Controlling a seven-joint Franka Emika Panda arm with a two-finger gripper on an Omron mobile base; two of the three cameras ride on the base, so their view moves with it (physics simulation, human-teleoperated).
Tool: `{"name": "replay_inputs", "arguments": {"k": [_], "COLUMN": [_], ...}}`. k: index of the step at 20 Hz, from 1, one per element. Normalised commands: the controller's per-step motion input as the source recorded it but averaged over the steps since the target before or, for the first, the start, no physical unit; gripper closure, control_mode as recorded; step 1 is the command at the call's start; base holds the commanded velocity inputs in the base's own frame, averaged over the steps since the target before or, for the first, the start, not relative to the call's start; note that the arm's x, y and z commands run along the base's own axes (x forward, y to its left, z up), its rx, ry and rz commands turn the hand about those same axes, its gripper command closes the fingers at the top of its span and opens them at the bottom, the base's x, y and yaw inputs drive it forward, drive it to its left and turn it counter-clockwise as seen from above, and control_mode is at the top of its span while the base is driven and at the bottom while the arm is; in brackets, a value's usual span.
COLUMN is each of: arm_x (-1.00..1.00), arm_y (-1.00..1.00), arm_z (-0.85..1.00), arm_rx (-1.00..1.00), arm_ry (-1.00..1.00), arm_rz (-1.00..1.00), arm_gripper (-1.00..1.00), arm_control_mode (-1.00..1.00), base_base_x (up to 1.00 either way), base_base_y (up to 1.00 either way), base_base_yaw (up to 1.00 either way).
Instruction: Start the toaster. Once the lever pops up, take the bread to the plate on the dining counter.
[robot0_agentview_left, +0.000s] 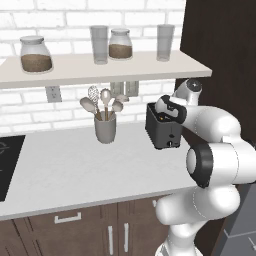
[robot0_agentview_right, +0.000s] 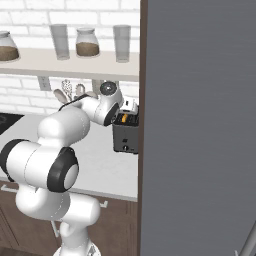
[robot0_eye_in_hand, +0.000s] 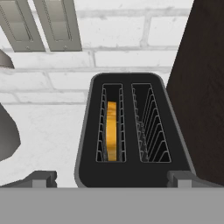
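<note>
Toaster (robot0_eye_in_hand: 131, 131) on counter (robot0_agentview_left: 75, 165): bread (robot0_eye_in_hand: 112, 131) sunk in its left slot, right slot empty. Hand (robot0_eye_in_hand: 112, 178) open, poised just above the toaster.

Bright even rendered light, sharp, no glare

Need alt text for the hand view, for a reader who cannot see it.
Looking down into a dark toaster: the bread stands on edge in its left slot, the right slot is empty. The open gripper hovers over its near edge, with white brick wall behind and a dark brown panel on the right.
</note>
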Motion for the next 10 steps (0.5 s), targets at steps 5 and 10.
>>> {"name": "replay_inputs", "arguments": {"k": [5,10], "arm_x": [0.00,0.00], "arm_y": [0.00,0.00], "arm_z": [0.00,0.00], "arm_rx": [0.00,0.00], "arm_ry": [0.00,0.00], "arm_rz": [0.00,0.00], "arm_gripper": [-1.00,-1.00], "arm_control_mode": [-1.00,-1.00], "base_base_x": [0.00,0.00], "base_base_y": [0.00,0.00], "base_base_yaw": [0.00,0.00]}}
